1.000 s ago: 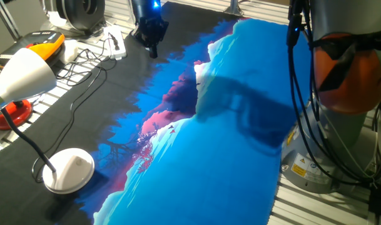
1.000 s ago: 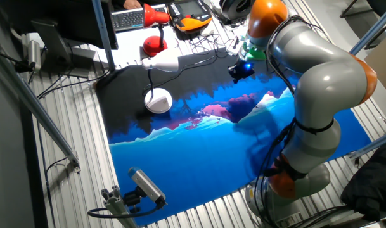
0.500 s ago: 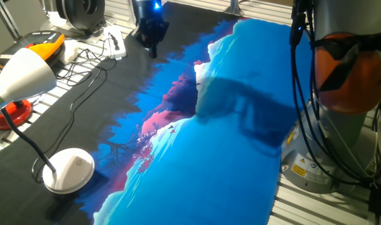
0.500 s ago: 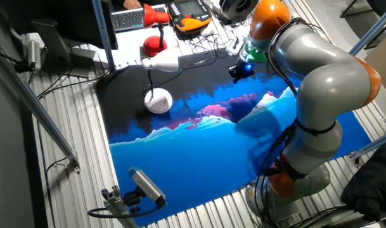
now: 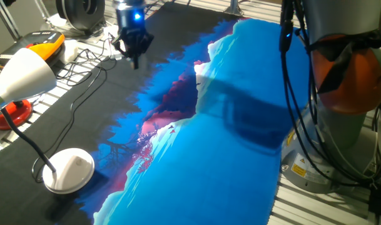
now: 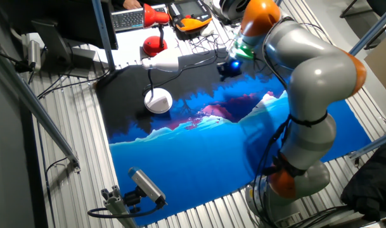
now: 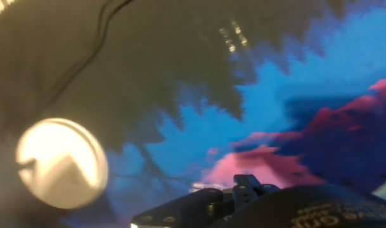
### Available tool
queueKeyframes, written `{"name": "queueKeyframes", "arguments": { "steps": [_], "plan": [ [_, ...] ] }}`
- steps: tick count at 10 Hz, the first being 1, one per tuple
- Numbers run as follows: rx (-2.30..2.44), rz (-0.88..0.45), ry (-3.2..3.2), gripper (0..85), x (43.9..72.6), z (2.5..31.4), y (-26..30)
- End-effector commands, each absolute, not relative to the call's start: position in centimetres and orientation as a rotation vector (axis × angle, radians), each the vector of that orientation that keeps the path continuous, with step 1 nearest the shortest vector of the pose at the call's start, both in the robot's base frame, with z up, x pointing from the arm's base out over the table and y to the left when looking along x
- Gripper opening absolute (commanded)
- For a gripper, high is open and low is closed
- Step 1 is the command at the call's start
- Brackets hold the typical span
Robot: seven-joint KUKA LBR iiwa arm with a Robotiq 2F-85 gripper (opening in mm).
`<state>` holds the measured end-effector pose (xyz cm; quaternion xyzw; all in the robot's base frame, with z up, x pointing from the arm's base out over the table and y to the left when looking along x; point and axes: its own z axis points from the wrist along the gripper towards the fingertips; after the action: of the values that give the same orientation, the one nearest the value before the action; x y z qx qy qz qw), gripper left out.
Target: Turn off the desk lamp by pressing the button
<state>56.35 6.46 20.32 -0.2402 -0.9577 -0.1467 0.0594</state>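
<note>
Two desk lamps — one pincer.

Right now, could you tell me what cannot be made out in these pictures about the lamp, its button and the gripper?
- Button: too small and faint to find on the lamp base in either fixed view; the hand view blurs the base into a glare.
- Gripper: a dark, distant shape in both fixed views, so fingertip state is unreadable.
- Lamp shade: its narrow end is cut off by the left edge of one fixed view.
</note>
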Motion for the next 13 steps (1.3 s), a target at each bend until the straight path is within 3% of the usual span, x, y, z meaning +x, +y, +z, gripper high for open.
{"name": "queueKeyframes", "arguments": {
  "steps": [1,4,8,13],
  "plan": [
    [-0.739,-0.451,-2.894,0.0,56.6,19.5,12.1],
    [-0.742,-0.421,-2.888,0.0,56.3,18.0,14.7],
    [-0.677,-0.426,-2.862,0.0,56.3,18.0,14.7],
    [-0.493,-0.586,-2.775,0.0,56.3,18.0,14.7]
  ]
}}
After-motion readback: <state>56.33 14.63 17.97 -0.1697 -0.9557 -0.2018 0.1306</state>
